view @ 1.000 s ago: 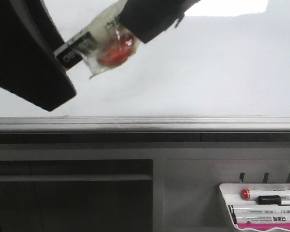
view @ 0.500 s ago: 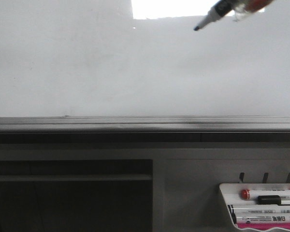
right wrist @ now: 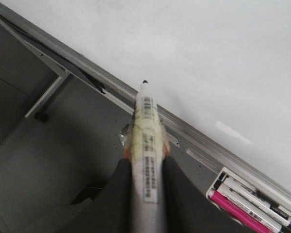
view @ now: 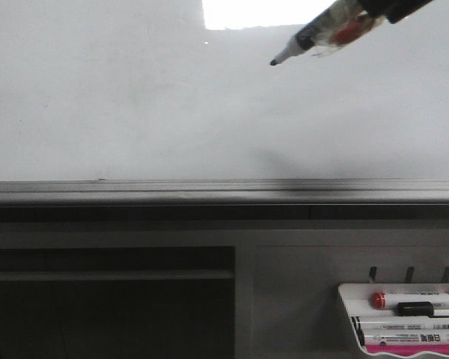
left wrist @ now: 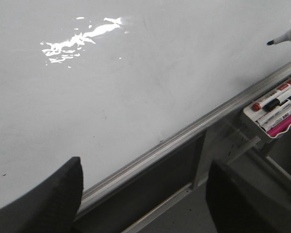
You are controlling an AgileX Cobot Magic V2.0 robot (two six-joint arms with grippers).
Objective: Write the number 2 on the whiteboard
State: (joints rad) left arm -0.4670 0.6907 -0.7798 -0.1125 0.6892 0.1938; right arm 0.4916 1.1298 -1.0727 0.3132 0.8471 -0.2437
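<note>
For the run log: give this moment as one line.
right pincer: holds marker | tip off whiteboard | no 2 written | left pincer: open, idle

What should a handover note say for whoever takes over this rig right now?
Right gripper: shut on the marker, tip bare, aimed at the whiteboard; contact cannot be told.
Left gripper: open, empty, near the board's bottom rail.
Tray with spare markers hangs below the rail, to the right.
Done: marker in hand. Left: the whole 2; no stroke shows.
</note>
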